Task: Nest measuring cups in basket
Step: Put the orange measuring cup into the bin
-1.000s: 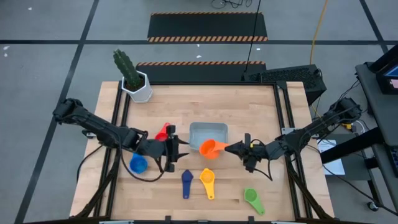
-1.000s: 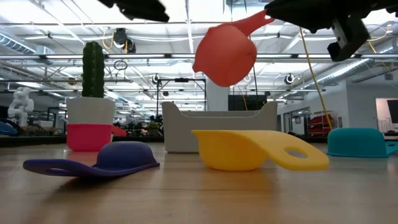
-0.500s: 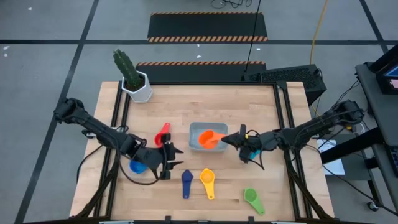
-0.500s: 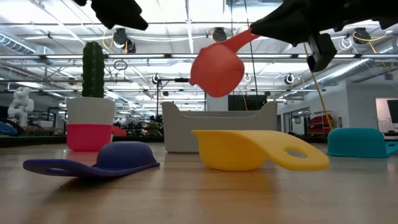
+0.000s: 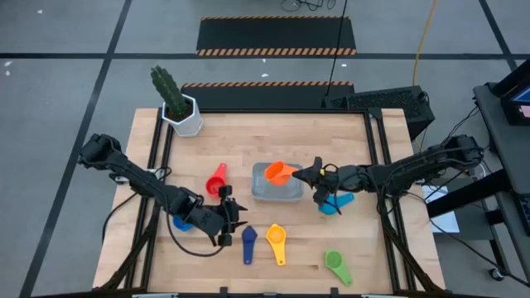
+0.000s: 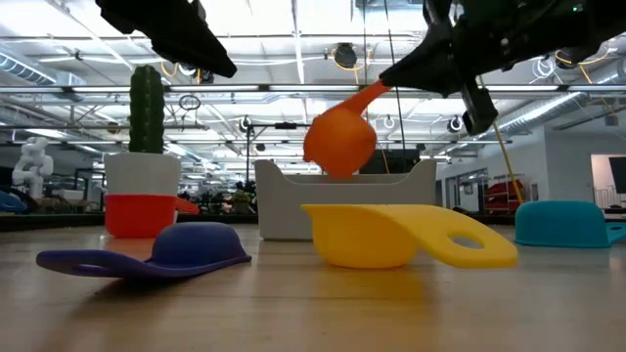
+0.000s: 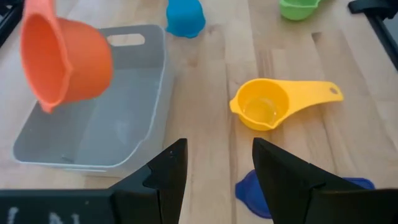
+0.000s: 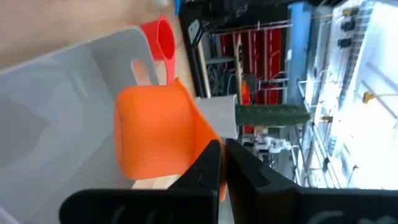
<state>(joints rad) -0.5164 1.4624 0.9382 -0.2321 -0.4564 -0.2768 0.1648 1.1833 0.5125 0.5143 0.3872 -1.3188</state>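
Observation:
My right gripper (image 5: 310, 175) is shut on the orange cup (image 5: 277, 172), which hangs over the pale grey basket (image 5: 263, 192). My left gripper (image 5: 233, 226) is open and hovers above the table between the blue cup (image 5: 180, 222) and the navy cup (image 5: 248, 243). The red cup (image 5: 217, 176) stands left of the basket. The yellow cup (image 5: 276, 242) and the green cup (image 5: 336, 266) lie near the table's near edge. Under my right arm sits the light blue cup (image 5: 334, 203), bowl down. In the left wrist view my open gripper (image 7: 217, 174) faces the yellow cup (image 7: 266, 106) and the basket (image 7: 118, 130). My right gripper pinches the orange cup's flat handle (image 8: 202, 140) between its two fingers (image 8: 208, 163), coming roughly level from the table's right side. The cup is lifted clear and tilted, its bowl (image 6: 337, 143) hanging lower than the handle (image 6: 377, 94), just above the basket's rim (image 6: 293, 174).
A white hexagonal pot with a cactus (image 5: 184, 116) stands at the table's far left corner. Black rails (image 5: 379, 157) run along the table's left and right sides. Bare wood lies beyond the basket toward the far edge.
My right gripper has carried the orange cup toward the table's far side, from beside the basket's near right corner to over the basket; the light blue cup now shows under its arm. My left gripper has drawn back toward the near edge, staying open.

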